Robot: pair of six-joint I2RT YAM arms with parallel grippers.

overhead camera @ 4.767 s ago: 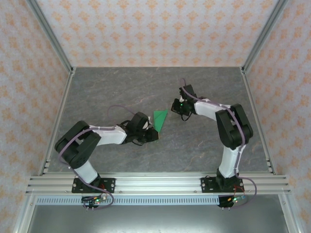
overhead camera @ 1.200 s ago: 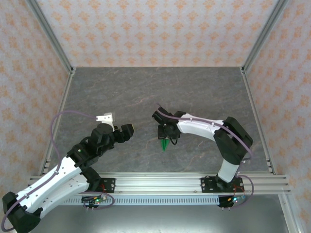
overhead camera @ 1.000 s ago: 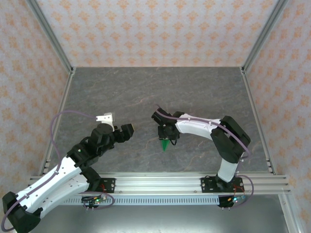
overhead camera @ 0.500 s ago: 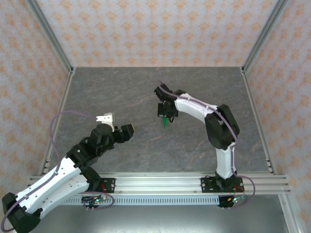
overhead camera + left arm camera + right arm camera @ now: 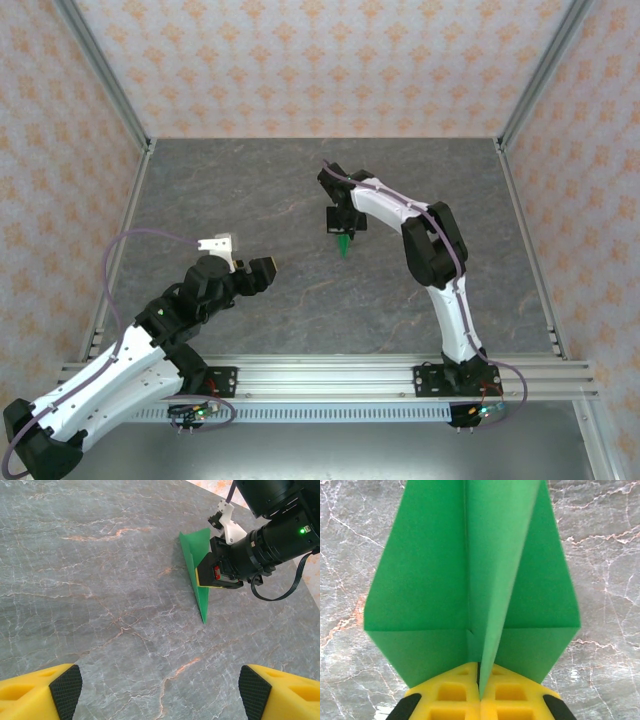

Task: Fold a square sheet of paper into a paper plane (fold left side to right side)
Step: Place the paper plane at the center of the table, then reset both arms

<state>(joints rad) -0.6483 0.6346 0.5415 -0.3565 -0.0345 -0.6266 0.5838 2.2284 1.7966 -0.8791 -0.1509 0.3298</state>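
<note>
The left claw (image 5: 264, 267) is to the left of the plane (image 5: 344, 243) and well apart from it. Its yellow fingers (image 5: 65, 685) are spread wide, with nothing between them. It has not moved since a second ago. A few seconds back it was right beside the green paper, which then lay flat as a triangle.

The plane is now a thin green dart with a fold down its middle (image 5: 470, 580). It is over the middle of the gray counter (image 5: 220, 180). A second ago it was lower in the top view, closer to the front. I cannot tell if its tip touches the counter.

The right claw (image 5: 343, 224) is just behind the plane. It is squeezed tight on the plane's wide back end, right on the middle fold (image 5: 480, 690). The plane's point sticks out away from this claw (image 5: 204, 575). The right arm (image 5: 400, 212) is stretched out farther than before.
</note>
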